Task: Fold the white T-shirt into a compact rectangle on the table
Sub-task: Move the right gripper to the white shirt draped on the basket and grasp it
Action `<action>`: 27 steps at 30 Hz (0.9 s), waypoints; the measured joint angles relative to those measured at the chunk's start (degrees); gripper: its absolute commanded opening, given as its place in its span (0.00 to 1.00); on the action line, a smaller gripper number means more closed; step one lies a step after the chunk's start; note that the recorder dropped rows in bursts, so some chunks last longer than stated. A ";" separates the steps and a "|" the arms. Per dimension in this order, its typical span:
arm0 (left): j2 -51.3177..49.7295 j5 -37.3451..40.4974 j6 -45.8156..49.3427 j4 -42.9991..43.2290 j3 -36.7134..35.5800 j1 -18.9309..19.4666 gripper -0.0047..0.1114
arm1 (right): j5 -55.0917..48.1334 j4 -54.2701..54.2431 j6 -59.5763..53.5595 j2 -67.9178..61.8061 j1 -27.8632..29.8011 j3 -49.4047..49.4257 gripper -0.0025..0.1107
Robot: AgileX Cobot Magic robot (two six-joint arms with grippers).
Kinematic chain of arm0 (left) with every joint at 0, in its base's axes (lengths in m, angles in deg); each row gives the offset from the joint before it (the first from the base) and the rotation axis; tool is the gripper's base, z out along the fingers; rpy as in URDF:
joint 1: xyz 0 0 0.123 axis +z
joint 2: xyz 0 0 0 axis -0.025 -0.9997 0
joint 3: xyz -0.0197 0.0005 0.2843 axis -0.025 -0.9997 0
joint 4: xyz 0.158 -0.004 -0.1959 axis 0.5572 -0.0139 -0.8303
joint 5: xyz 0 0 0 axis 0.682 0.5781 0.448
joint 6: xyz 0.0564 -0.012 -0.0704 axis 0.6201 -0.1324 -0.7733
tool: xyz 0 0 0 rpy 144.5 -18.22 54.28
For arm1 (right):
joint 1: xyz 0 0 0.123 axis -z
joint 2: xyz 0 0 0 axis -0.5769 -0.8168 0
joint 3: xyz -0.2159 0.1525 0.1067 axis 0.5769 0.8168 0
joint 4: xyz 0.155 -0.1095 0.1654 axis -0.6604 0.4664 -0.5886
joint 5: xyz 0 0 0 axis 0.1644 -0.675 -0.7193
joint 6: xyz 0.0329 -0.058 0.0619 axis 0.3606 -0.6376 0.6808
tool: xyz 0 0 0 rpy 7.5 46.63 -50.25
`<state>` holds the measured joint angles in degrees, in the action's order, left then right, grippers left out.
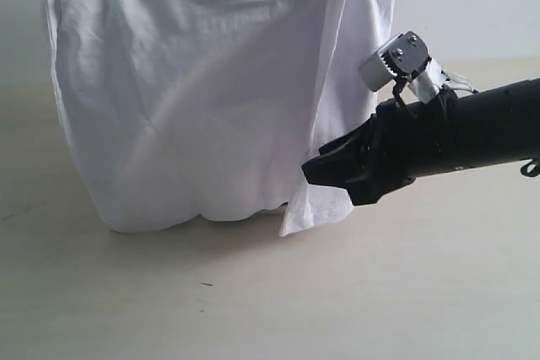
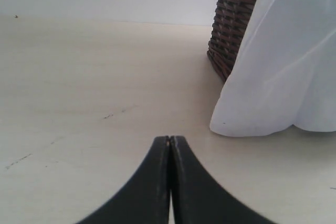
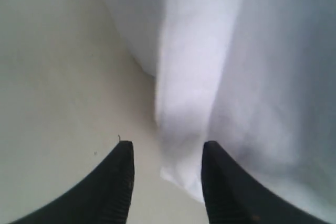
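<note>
The white T-shirt point(image 1: 202, 99) hangs in a wide drape, and its lower edge hangs free above the beige table point(image 1: 354, 292). No lettering or neck tag shows. My right gripper point(image 1: 310, 170) reaches in from the right at the shirt's lower right corner. In the right wrist view it point(image 3: 168, 148) is open, with a hanging fold of the shirt point(image 3: 210, 77) just ahead and its corner between the fingertips. My left gripper point(image 2: 169, 139) is shut on nothing, over the bare table point(image 2: 79, 77), apart from the shirt's hem point(image 2: 283, 77).
A brown wicker basket point(image 2: 233, 24) stands behind the draped shirt, partly covered by it. A pale wall runs along the table's far edge. Bare tabletop lies in front of the shirt and to its left.
</note>
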<state>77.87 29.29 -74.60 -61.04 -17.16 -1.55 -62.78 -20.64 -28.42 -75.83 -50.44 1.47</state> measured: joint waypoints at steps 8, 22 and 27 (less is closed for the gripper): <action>0.00 0.00 0.00 0.00 0.00 0.00 0.04 | 1.00 -4.96 4.37 -3.30 -0.04 -3.63 0.15; 0.00 0.00 0.00 0.00 0.00 0.00 0.04 | -12.74 -5.40 6.41 -2.98 -0.04 -4.45 0.04; 0.00 0.00 0.00 0.00 0.00 0.00 0.04 | -12.86 -0.11 4.37 -1.49 -0.04 -4.45 0.33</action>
<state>77.87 29.29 -74.60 -61.04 -17.16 -1.55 -75.64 -20.75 -24.05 -77.32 -50.48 -2.98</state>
